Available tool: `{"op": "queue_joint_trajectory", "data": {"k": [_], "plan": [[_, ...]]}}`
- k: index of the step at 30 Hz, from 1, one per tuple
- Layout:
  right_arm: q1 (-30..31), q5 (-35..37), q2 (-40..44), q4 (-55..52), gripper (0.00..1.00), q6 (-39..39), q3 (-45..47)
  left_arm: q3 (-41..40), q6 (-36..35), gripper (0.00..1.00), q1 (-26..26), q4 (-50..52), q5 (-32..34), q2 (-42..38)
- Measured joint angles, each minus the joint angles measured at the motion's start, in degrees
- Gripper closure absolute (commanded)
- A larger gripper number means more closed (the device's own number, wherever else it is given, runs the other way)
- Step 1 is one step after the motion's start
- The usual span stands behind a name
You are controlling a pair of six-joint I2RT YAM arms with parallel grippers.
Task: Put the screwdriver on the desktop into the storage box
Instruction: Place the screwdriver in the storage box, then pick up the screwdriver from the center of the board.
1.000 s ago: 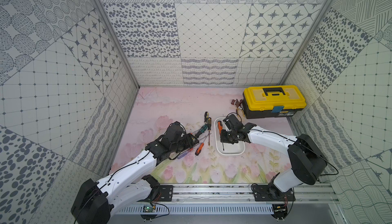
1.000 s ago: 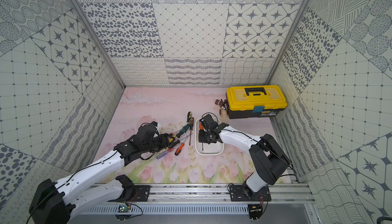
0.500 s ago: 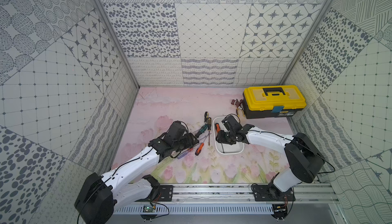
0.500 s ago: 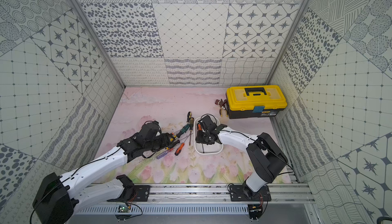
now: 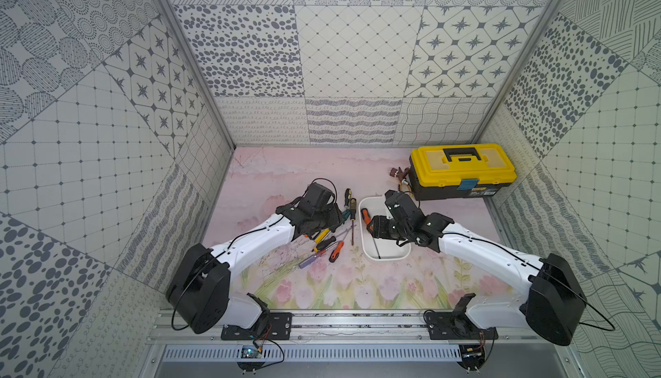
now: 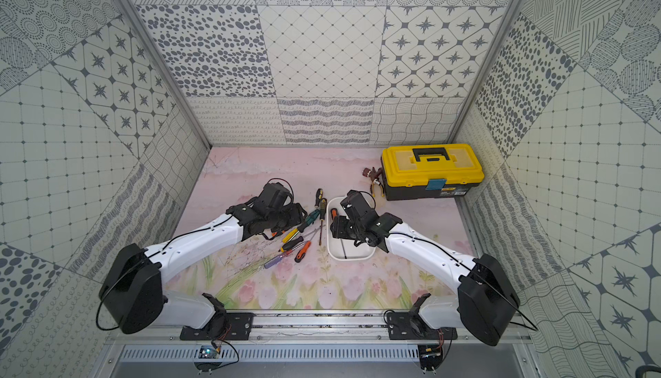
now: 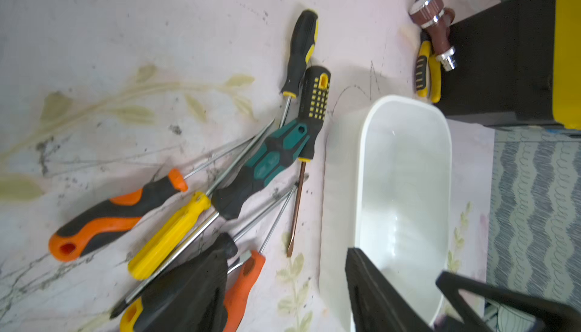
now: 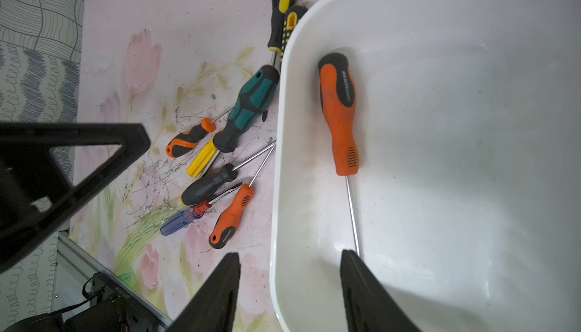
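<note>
Left pincer (image 7: 284,248) gaping, right pincer (image 8: 290,252) gaping, both held low

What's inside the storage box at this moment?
One orange-handled screwdriver, lying along one wall of the box. The right gripper hides part of the floor in both top views; the rest looks bare.

I see a yellow-lidded black toolbox (image 5: 463,172) right of centre in a top view, with a maroon tap fitting (image 7: 432,24) and yellow-handled pliers (image 7: 420,69) just beside it.
</note>
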State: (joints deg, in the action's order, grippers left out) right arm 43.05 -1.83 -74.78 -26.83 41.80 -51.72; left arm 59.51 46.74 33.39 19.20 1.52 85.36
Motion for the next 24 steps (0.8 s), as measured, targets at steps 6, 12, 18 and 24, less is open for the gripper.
{"op": "queue_joint_trajectory", "data": {"k": [6,12,18,24], "plan": [[0.3,0.4,2.4,-1.4,0.51,0.0,0.5,17.2,-3.8,0.47,0.0,1.8,1.8,14.8],[0.3,0.7,5.2,-3.6,0.51,0.0,1.0,28.7,-7.6,0.48,0.2,6.3,3.6,24.1],[0.3,0.8,6.9,-4.2,0.51,0.0,1.3,23.5,-10.1,0.47,1.1,8.7,4.9,22.3],[0.3,0.3,5.7,-4.2,0.52,0.1,1.2,18.2,-10.9,0.49,1.3,10.5,4.8,23.5]]}}
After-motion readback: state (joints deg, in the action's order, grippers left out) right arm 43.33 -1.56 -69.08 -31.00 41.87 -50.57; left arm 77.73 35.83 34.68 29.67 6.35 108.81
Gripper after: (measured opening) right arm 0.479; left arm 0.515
